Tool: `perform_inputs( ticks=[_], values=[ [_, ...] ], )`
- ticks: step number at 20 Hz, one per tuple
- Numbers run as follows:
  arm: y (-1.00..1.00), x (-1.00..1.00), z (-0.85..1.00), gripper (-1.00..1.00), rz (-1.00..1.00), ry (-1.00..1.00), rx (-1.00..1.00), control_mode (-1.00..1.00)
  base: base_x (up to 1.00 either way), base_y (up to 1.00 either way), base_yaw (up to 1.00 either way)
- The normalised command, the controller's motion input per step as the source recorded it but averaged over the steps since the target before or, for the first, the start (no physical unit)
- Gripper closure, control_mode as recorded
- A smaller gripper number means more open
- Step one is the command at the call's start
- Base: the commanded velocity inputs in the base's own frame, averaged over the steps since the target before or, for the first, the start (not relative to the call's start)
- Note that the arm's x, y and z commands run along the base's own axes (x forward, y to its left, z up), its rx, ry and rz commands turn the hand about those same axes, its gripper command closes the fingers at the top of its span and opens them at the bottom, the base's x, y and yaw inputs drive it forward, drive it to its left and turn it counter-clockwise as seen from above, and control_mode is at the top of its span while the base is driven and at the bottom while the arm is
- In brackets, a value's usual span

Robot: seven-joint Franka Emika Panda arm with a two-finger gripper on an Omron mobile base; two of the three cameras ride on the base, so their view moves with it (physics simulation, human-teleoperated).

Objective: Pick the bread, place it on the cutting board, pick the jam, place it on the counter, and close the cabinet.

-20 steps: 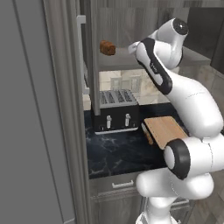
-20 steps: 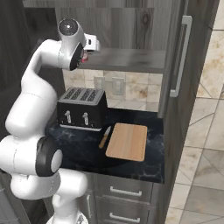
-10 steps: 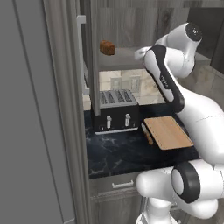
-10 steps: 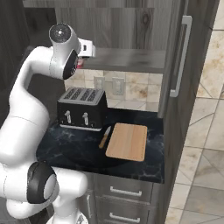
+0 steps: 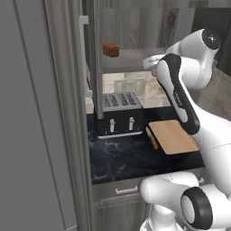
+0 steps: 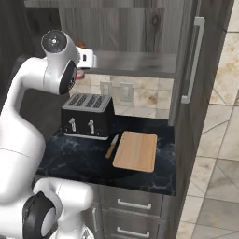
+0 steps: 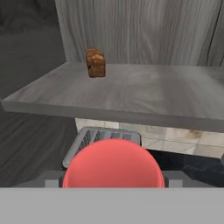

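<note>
Bread (image 7: 96,62) is sitting on the cabinet (image 6: 140,32) shelf, not yet on the cutting board (image 6: 136,150). Jam (image 7: 113,163) is being pinched in the gripper (image 7: 113,181) (hanging above the toaster (image 6: 87,115)), so counter (image 6: 74,156) placement and door closing are remaining.

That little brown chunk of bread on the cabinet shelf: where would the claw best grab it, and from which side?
Probably across its two side faces at mid-height, coming in level from the cabinet's open front. The bread stands upright far back on the shelf with the wall behind it. The gripper looks closed on the jam, so it isn't free yet.
</note>
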Motion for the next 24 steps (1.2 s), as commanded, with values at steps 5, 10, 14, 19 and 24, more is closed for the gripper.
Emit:
perform_inputs(
  ticks=[5, 10, 14, 19, 24],
  values=[
    [0.00, -0.35, -0.10, 1.00, 0.00, 0.05, 0.00, -1.00, 0.00, 0.00, 0.00],
    [0.00, -0.41, -0.25, 1.00, 0.00, 0.03, 0.00, -1.00, 0.00, 0.00, 0.00],
    [0.00, -0.35, -0.46, 1.00, 0.00, 0.00, 0.00, -1.00, 0.00, 0.00, 0.00],
    [0.00, -0.10, -0.44, 1.00, 0.00, 0.00, -0.02, -1.00, 0.00, 0.00, 0.00],
    [0.00, 0.00, -0.44, 1.00, 0.00, 0.00, -0.04, -1.00, 0.00, 0.00, 0.00]
  ],
)
